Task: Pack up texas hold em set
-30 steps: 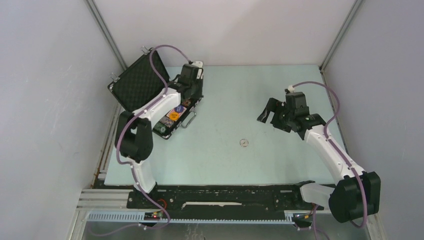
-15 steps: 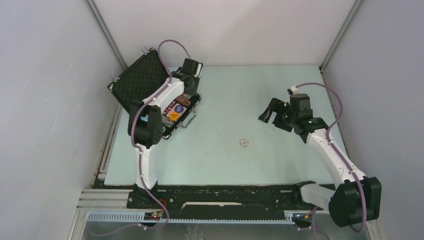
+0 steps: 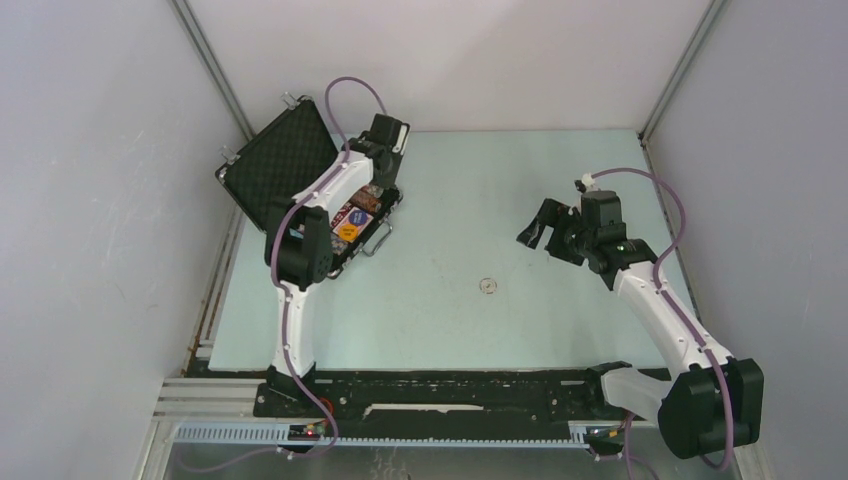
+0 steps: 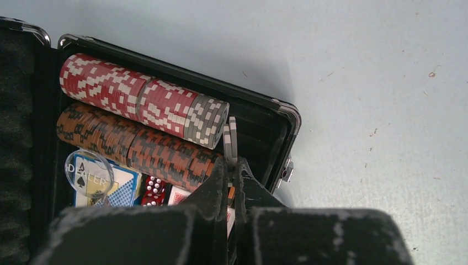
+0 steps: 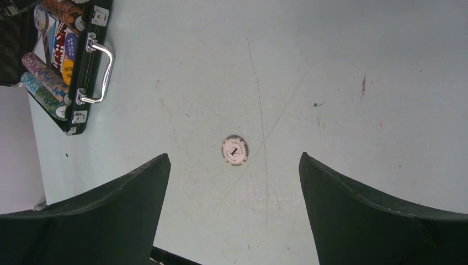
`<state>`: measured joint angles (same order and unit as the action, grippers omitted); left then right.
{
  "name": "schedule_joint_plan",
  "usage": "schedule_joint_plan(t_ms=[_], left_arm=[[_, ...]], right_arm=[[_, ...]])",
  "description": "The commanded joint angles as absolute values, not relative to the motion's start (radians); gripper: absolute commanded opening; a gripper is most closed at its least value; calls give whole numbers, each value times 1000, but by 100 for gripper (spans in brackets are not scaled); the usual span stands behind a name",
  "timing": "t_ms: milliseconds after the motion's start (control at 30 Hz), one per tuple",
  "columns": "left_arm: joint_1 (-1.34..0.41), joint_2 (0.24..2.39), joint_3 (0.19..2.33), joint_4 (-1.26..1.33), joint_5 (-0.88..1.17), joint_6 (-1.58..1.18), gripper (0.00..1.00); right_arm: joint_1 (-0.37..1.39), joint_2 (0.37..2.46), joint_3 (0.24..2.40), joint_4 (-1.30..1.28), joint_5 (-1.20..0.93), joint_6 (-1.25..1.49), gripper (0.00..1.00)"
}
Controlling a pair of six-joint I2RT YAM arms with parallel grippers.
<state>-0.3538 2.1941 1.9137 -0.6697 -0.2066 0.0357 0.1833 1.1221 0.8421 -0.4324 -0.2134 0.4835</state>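
Note:
The black case [image 3: 352,228] lies open at the back left, its foam-lined lid [image 3: 285,165] propped up. My left gripper [image 4: 232,165] is shut on two grey-white chips [image 4: 230,138] held on edge over the free right end of the case [image 4: 288,113]. Beside them lie rows of red-white chips [image 4: 127,91] and orange-black chips [image 4: 138,146], a clear dealer button [image 4: 89,168], a blue card deck [image 4: 122,186] and red dice [image 4: 154,190]. One white chip [image 5: 235,150] lies flat on the table, ahead of my open, empty right gripper [image 5: 234,165].
The case's silver handle [image 5: 100,69] faces the table's middle. In the top view the lone chip [image 3: 488,286] sits mid-table, left of my right gripper [image 3: 540,226]. Grey walls close in the table on three sides.
My left arm has swung its elbow in and carried the chips toward the far end of the case. The right gripper has not moved and stays open.

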Motion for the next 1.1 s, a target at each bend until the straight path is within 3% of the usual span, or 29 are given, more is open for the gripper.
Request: schedule_joint_plan(t_ms=[0,433,700,767,833,1000,1067], left_arm=[[-350,2192,1940,-655,-212,52,1],[-342,2220,1945,-613,-297,52,21],[-339,2214,1938,-614,-345,40,25],[-340,2186,1915,-600,-348,25,31],[-339,2149,1893,-589,-334,10,38],[-347,1976,1802,-578,-234,-129,52],[-354,1847,1703,-535,-151,-216,65]], right_arm=[[178,1108,837,-391,-232,464,95],[181,1134,818,-360,-250,466,93],[187,1128,818,-359,-257,457,90],[196,1126,818,-354,-259,452,90],[208,1131,818,-343,-293,432,99],[290,1226,905,-433,-275,398,100],[339,1275,954,-485,-260,393,100]])
